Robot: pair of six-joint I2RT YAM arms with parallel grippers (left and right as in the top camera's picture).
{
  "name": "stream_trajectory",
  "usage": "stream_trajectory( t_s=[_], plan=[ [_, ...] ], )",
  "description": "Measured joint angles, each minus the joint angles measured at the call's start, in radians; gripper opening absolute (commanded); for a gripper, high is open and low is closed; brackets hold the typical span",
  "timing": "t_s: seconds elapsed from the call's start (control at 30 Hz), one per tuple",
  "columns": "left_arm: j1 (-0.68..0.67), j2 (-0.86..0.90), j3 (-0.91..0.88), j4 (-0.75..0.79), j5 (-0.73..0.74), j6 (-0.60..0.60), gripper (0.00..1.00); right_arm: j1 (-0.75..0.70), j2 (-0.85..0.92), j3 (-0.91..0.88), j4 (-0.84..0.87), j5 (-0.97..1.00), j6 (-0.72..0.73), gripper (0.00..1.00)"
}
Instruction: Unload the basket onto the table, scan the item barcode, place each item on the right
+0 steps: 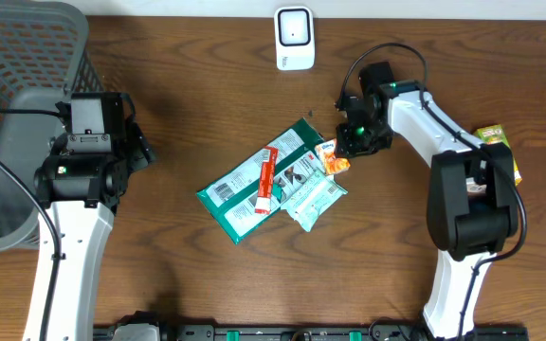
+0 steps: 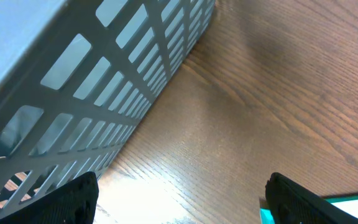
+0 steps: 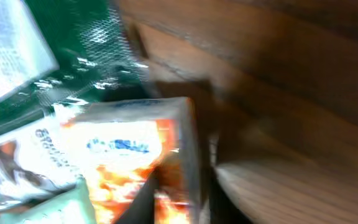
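**Right arm at the orange packet, pickup under way**

Far left stands a grey mesh basket [image 1: 8,57], and the left gripper [image 1: 138,147] hangs just beside its wall, jaws spread wide with nothing between them. It takes no part in this step, as far as I can judge.

In the middle of the table [image 1: 178,284] lies a loose heap: a large green packet [image 1: 245,194] with a red stick pack [image 1: 267,180] laid across it and a pale sachet [image 1: 316,201] at the lower right edge. The white scanner [image 1: 294,38] sits above the heap at the far edge, well apart from it.

At the heap's right corner is the small orange packet [image 1: 334,157], overlapping the green one. The right gripper [image 1: 353,140] is down right at it. The wrist view is blurred and crowded by the packet, so I cannot tell whether the jaws have closed on it or stand loose around it.

I take this as the grasp stage; scanning is not yet begun. Next comes a firm hold, a clean lift off the heap without dragging its neighbours, then turning the barcode toward the scanner.

Far right, a yellow-green box [image 1: 494,138] lies partly behind the right arm
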Motion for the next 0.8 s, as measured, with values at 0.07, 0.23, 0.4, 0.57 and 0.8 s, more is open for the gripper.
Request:
stream_trajectory(
  t_s=[0.07,0.23,0.4,0.57,0.8],
  plan=[
    [0.0,0.0,0.0,0.0,0.0,0.0,0.87,0.004,-0.008,-0.009,0.005,-0.002,0.001,0.01],
    [0.0,0.0,0.0,0.0,0.0,0.0,0.87,0.003,-0.01,0.007,-0.053,0.015,0.0,0.01],
    [0.0,0.0,0.0,0.0,0.0,0.0,0.87,-0.023,-0.016,0.045,-0.151,0.021,-0.002,0.01],
    [0.0,0.0,0.0,0.0,0.0,0.0,0.87,-0.101,-0.095,0.056,-0.211,-0.105,-0.038,0.01],
    [0.0,0.0,0.0,0.0,0.0,0.0,0.87,-0.2,-0.168,0.077,-0.296,-0.402,-0.117,0.01]
  ],
)
